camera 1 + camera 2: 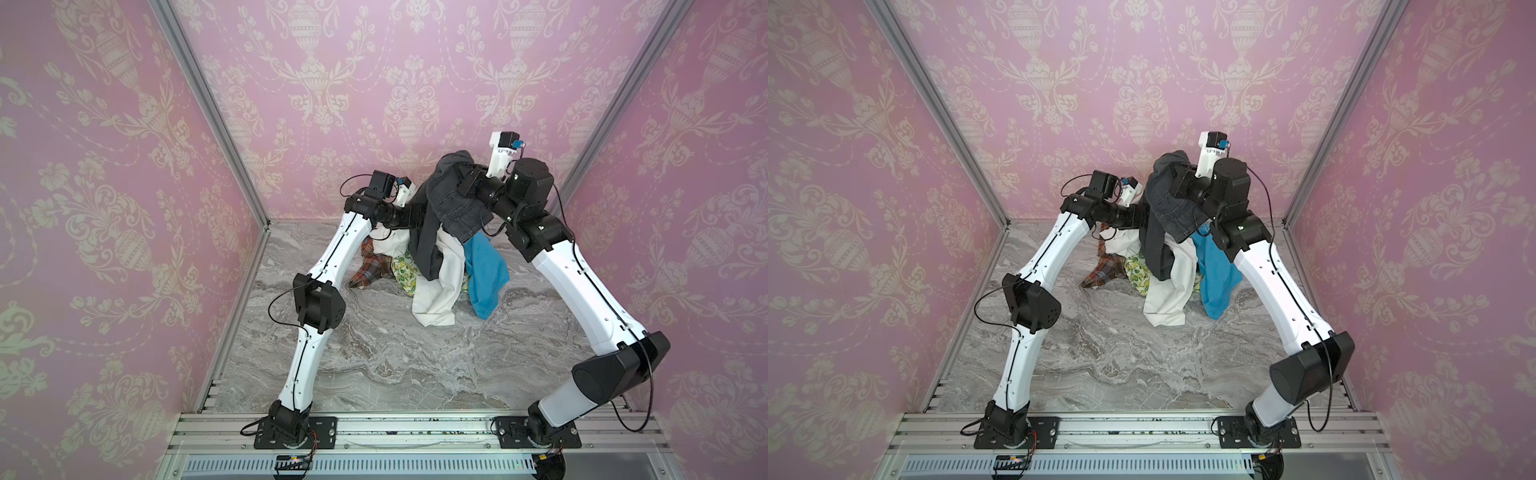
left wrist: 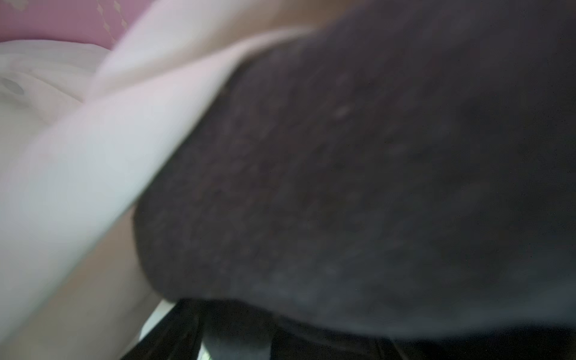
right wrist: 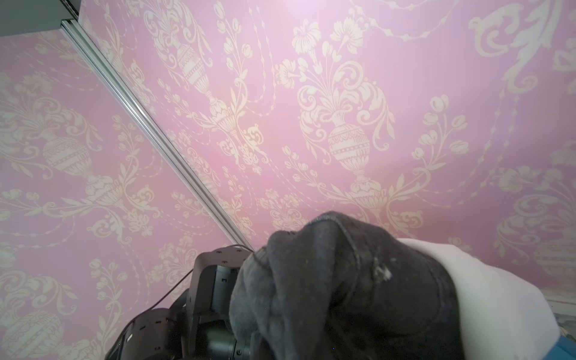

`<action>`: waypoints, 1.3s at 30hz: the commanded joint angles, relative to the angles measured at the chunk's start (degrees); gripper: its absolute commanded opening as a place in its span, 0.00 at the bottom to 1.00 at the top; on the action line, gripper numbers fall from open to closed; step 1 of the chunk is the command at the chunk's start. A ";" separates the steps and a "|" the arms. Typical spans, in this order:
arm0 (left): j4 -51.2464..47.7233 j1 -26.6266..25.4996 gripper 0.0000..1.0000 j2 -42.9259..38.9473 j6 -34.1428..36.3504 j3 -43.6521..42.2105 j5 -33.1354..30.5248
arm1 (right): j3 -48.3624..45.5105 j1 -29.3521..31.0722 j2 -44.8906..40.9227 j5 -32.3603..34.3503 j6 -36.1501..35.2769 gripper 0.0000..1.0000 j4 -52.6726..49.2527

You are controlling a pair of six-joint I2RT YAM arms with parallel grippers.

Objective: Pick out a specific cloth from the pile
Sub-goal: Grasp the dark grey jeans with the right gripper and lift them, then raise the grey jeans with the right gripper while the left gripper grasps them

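Charcoal, denim-weight: item one on my screen is the charcoal cloth (image 1: 453, 208), bunched over the right jaws and hiding them.

Right jaws: pressed together. The cloth hangs from that spot, so I judge it pinched there, high above the bench (image 1: 374, 365) and close to the back wall. The right wrist view shows a seamed hump of the same cloth (image 3: 343, 290), with wallpaper beyond.

Left jaws: in view at the cloth's left edge in both top views. The left wrist view gives only blurred dark weave (image 2: 374, 187) against a white fold, but they are spread.

Hang: a broad panel with a stitched hem drops from the raised grip. Below it a longer, narrower length runs down until its lower end lies on the pile (image 1: 436, 299). The cloth is not yet free.

Pile, listed:
- white sheet (image 1: 1165, 301), at the front and riding up against the dark cloth
- blue cloth (image 1: 486, 270), on the right
- plaid cloth (image 1: 372, 266), on the left
- lemon-print cloth (image 1: 405, 274), between the plaid and the white

Handling, my estimate: heavy for a cloth, limp but thick, and coarse enough not to slide in a firm pinch. The seams and hem are the stiffest parts, so the best hold is a seam or doubled hem rather than a single layer. A second hold would go low on the hanging length, just above the pile.

Risk: the white sheet may be snagged and lift along with it.
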 commanded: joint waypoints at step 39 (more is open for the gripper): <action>60.44 -5.03 0.37 -15.23 -11.38 -35.41 -6.12 | 17.21 -6.55 3.93 -8.78 9.07 0.00 13.12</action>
